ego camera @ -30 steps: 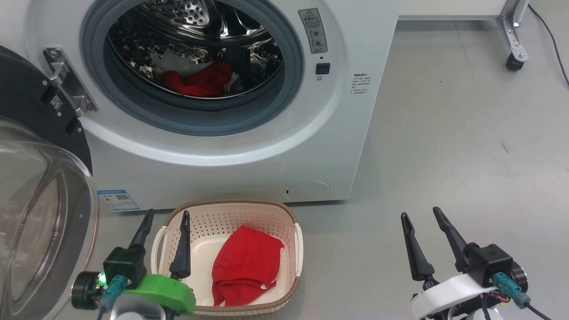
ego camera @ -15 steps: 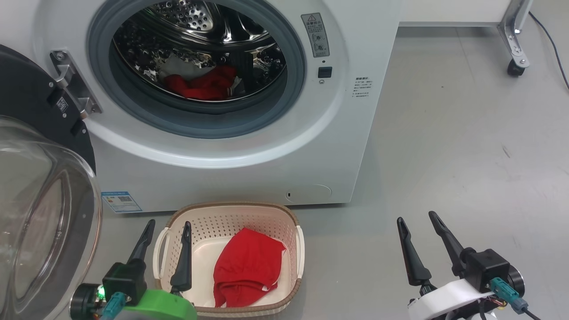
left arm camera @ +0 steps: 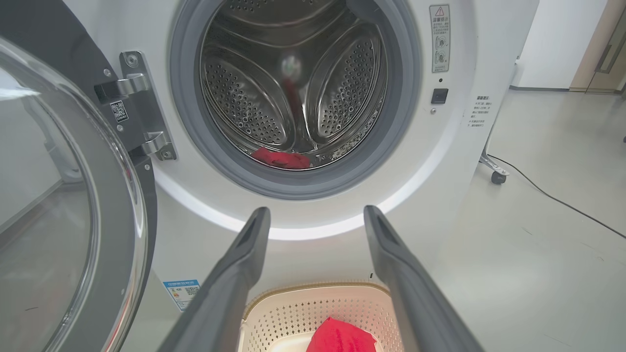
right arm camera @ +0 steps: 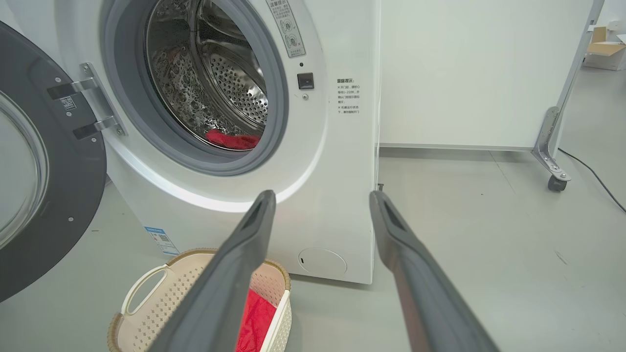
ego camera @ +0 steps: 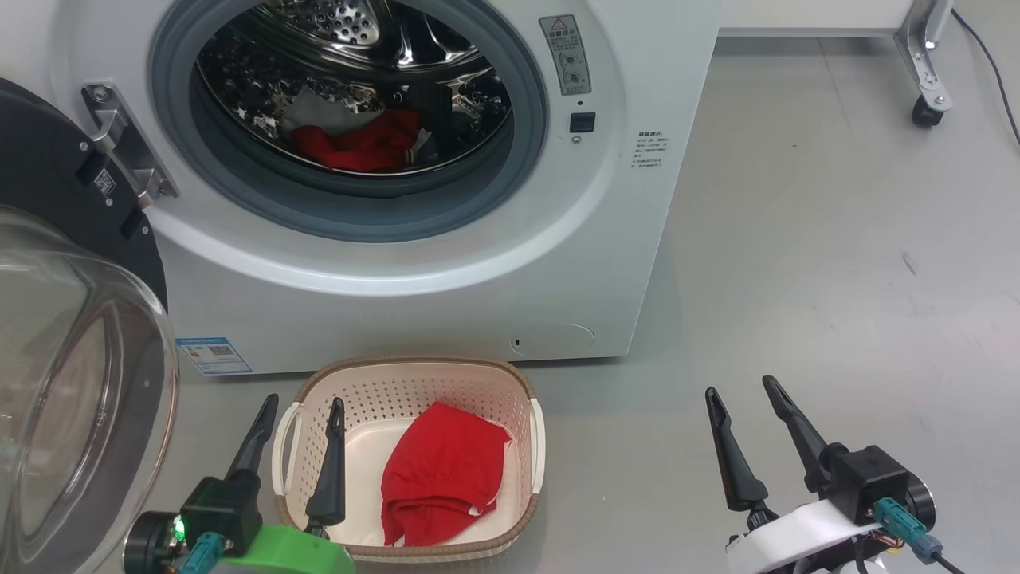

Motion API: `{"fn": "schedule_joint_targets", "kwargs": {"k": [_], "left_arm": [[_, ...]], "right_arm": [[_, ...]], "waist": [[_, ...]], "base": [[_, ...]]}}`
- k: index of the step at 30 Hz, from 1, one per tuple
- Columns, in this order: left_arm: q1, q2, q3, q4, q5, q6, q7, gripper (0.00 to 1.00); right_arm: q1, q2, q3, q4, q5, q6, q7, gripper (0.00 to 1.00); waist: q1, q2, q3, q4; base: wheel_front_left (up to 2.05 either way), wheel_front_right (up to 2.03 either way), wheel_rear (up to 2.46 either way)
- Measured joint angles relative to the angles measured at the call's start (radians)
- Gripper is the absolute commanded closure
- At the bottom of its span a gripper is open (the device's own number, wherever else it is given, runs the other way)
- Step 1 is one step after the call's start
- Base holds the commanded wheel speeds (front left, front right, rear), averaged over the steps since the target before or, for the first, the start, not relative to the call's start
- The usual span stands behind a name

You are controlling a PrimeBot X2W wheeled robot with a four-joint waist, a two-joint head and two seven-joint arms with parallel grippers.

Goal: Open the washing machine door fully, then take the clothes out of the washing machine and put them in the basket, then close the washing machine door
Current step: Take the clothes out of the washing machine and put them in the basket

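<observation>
Head view gives me the washing machine (ego camera: 446, 303) straight ahead, white, with its door (ego camera: 48, 159) swung wide open to the left on the hinge (ego camera: 127, 151). The door's clear glass bowl (ego camera: 80, 383) bulges toward me at the near left edge. Inside the steel drum (ego camera: 335, 32) some of the clothes lie at the bottom: a red garment (ego camera: 358, 147) with a white cloth (ego camera: 319, 119) just behind it on its left.

The basket (ego camera: 414, 368) sits on the floor (ego camera: 797, 279) just in front of the machine, below the opening. A second red piece (ego camera: 438, 478) lies crumpled in it, toward its right side. A blue label (ego camera: 213, 355) is stuck low on the machine's front, left of the basket.

My left gripper (ego camera: 304, 401) hangs at the near left, fingers spread wide with nothing between them. One finger crosses the basket's left end and the other sits outside its left handle. My right gripper (ego camera: 739, 387) hovers over the floor at the near right, well apart from the basket, also fully spread and empty.

Through the left wrist view I look between the fingers into the drum, with the red garment low inside and the basket rim beneath. A caster (ego camera: 924, 112) on a metal leg stands far right.
</observation>
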Motion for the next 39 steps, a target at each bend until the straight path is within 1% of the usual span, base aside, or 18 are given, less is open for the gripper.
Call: {"fn": "schedule_joint_targets", "kwargs": {"k": [7, 19, 25, 28, 35, 39], "left_arm": [[0.0, 0.0, -0.005, -0.022, 0.001, 0.0, 0.009, 0.0], [-0.016, 0.0, -0.017, -0.034, 0.001, 0.0, 0.052, 0.0], [-0.096, -0.001, -0.034, -0.028, -0.001, -0.003, 0.084, 0.0], [-0.15, -0.001, -0.037, -0.007, 0.0, -0.011, 0.106, 0.0], [-0.287, -0.001, -0.011, 0.042, -0.01, -0.012, 0.161, 0.0], [-0.376, 0.0, -0.004, 0.076, -0.018, -0.016, 0.211, 0.0]], "right_arm": [[0.0, 0.0, 0.0, -0.009, 0.0, 0.0, 0.0, 0.0], [-0.012, 0.0, 0.021, -0.04, -0.004, 0.001, 0.0, 0.0], [-0.051, 0.0, 0.024, -0.065, -0.007, 0.002, 0.0, 0.0], [-0.071, -0.001, 0.03, -0.072, -0.008, 0.009, 0.0, 0.0], [-0.137, -0.001, 0.054, -0.095, -0.008, 0.019, 0.0, 0.0], [-0.17, -0.002, 0.058, -0.105, -0.002, 0.022, 0.0, 0.0]], "waist": [[0.0, 0.0, 0.019, -0.004], [0.0, 0.0, 0.097, -0.025], [0.0, 0.0, 0.163, -0.043], [0.0, 0.0, 0.2, -0.053], [0.0, 0.0, 0.293, -0.082], [0.0, 0.0001, 0.347, -0.102]], "base": [[0.0, 0.0, 0.0], [0.0, 0.0, 0.0], [0.0, 0.0, 0.0], [0.0, 0.0, 0.0], [0.0, 0.0, 0.0], [0.0, 0.0, 0.0]]}}
